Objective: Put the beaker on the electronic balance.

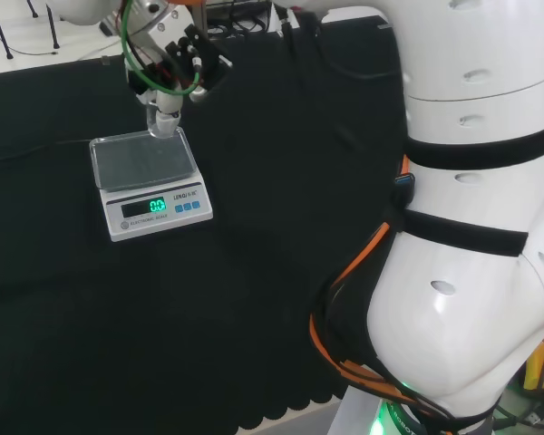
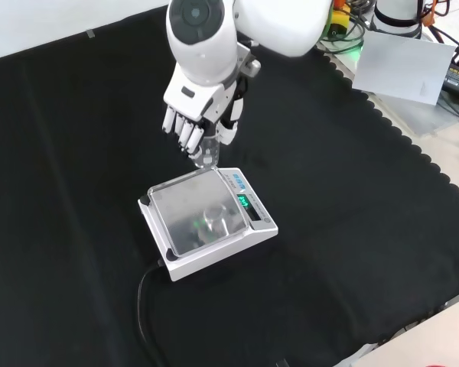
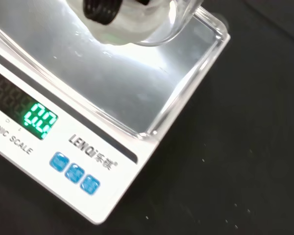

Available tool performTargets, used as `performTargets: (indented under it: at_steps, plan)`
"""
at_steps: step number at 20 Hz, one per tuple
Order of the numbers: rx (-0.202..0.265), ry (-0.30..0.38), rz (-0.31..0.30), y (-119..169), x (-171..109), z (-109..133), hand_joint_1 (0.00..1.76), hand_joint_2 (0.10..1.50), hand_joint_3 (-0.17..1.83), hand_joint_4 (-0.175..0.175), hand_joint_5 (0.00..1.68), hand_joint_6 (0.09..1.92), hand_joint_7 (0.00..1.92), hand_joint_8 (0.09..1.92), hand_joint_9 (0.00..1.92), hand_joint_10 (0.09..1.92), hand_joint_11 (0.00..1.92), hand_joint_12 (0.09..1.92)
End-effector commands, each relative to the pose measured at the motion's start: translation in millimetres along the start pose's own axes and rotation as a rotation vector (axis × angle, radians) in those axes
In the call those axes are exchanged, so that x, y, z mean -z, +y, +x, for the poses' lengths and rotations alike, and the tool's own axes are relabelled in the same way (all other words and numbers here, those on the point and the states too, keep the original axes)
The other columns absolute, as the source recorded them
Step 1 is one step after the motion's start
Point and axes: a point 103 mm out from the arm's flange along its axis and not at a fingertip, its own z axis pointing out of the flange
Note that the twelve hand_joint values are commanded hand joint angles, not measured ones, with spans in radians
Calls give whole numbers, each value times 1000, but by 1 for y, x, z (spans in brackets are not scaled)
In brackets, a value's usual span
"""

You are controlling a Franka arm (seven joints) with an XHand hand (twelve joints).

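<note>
A white electronic balance with a steel pan under a clear tray and a green lit display stands on the black cloth; it also shows in the front view as the balance and close up as the balance. My hand hangs over the pan's far right corner in the head view, fingers curled round a small clear beaker. In the front view the hand holds the beaker upright just above the tray's upper edge. The wrist view shows the beaker's clear base over the pan.
A black cable runs from the balance toward the cloth's near edge in the front view. The arm's white links stand at the head view's right. A grey sheet and cables lie beyond the cloth's scalloped edge.
</note>
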Motion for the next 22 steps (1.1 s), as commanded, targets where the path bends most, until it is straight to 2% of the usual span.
performTargets:
  at_steps: [1, 6, 12, 18, 22]
  plan:
    - [54, -13, 19, 23, -2, 21, 1078, 1177, 62, -110, 812, 1273, 968, 940, 1030, 954, 754, 1248]
    - [78, -15, 39, 38, -12, 21, 1078, 1177, 61, -110, 812, 1273, 968, 939, 1031, 954, 755, 1246]
    - [98, 6, 34, 56, -17, 18, 1079, 1178, 60, -110, 812, 1273, 969, 938, 1032, 954, 756, 1246]
    - [99, -18, 51, 67, -30, 26, 1079, 1178, 59, -111, 812, 1273, 968, 938, 1032, 954, 755, 1245]
    - [101, -17, 86, 75, -41, 29, 1079, 1178, 59, -111, 812, 1273, 968, 938, 1032, 954, 755, 1244]
